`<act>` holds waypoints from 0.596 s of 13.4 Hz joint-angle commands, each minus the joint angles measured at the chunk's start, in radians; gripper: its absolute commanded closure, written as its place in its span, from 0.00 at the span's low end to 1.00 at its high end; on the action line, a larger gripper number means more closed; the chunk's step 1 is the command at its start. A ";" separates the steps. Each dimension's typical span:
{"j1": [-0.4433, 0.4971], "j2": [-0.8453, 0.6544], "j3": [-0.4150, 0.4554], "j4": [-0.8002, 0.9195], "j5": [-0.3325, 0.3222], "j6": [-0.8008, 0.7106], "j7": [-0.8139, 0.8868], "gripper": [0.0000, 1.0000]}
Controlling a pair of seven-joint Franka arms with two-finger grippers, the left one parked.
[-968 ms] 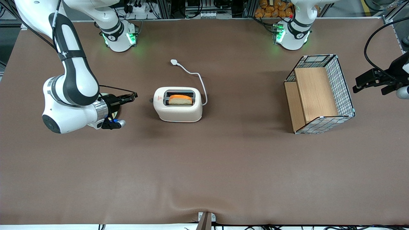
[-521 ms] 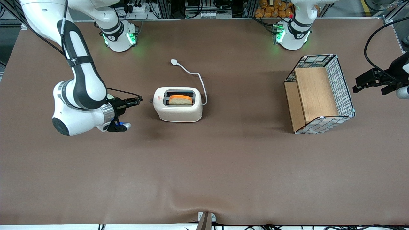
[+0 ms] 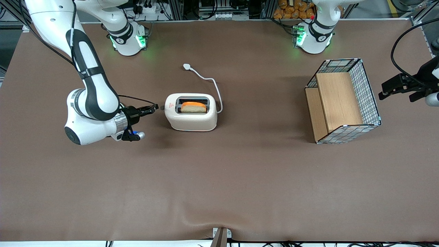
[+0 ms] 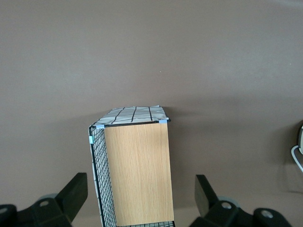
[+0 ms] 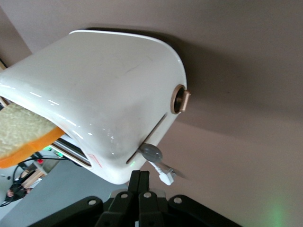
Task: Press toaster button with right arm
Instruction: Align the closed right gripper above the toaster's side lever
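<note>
Black two-finger gripper [image 3: 153,108] of white right arm [image 3: 90,99] seen closed, empty, just beside small grey lever button [image 5: 150,152] on cream-white toaster [image 3: 191,112]; contact not discernible.

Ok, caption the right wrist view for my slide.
Shut claw of the right arm just short of the grey button on the cream toaster's narrow end, bread slice in a slot.

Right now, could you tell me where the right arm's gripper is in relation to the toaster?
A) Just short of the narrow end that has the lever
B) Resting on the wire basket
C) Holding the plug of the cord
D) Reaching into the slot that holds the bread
A: the gripper sits with shut fingers beside the toaster, a small gap short of the grey lever on its narrow end, clear of the bread.
</note>
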 commanded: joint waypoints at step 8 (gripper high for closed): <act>0.008 0.000 -0.005 -0.058 0.073 0.041 -0.032 1.00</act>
